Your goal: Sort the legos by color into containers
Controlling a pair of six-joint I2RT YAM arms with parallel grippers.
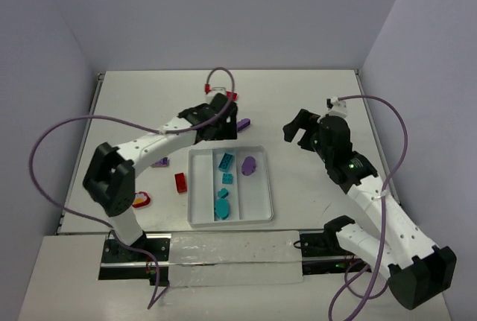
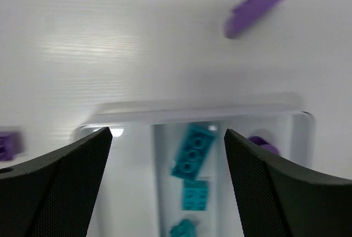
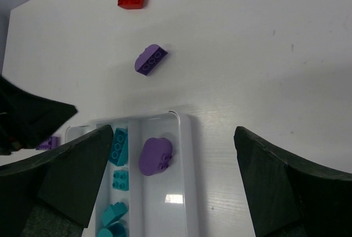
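Hovering wide-spread, left gripper [image 2: 168, 135] and right gripper [image 3: 173, 132] flank tray [image 1: 200, 191]

Robot lab cell: white table [image 1: 298, 97], plain lavender walls [image 1: 223, 8].

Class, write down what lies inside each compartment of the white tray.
The middle compartment holds four teal legos and the right holds one rounded purple lego. The left compartment of the tray is bare. From above, nothing covers the inside.

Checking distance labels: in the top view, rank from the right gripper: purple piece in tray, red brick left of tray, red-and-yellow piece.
From the right gripper:
1. purple piece, in the right compartment of the tray.
2. red brick, just left of the tray.
3. red-and-yellow piece, farthest left.
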